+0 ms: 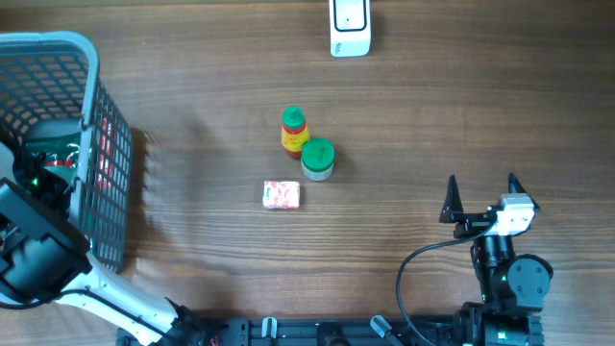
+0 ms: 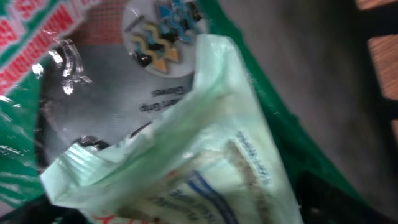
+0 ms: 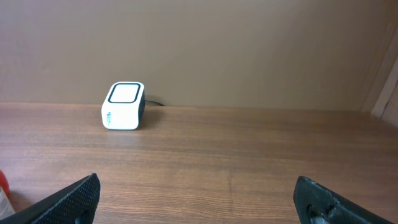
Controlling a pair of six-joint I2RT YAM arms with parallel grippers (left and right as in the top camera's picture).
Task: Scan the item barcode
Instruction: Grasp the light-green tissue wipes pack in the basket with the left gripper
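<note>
Hanging over the basket [image 1: 96,77], the left arm [image 1: 38,245] faces a pale green packet [image 2: 205,137] lying inside; its grip cannot be told. The right gripper [image 1: 482,192] stands wide open, empty.

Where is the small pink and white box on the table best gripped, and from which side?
Probably from straight above. The box lies flat, so only its low side walls offer a hold. Close the right fingers across its two long edges, the narrower span, near the middle. The green-lidded jar stands near one corner, apart from it, so a vertical descent should clear it.
</note>
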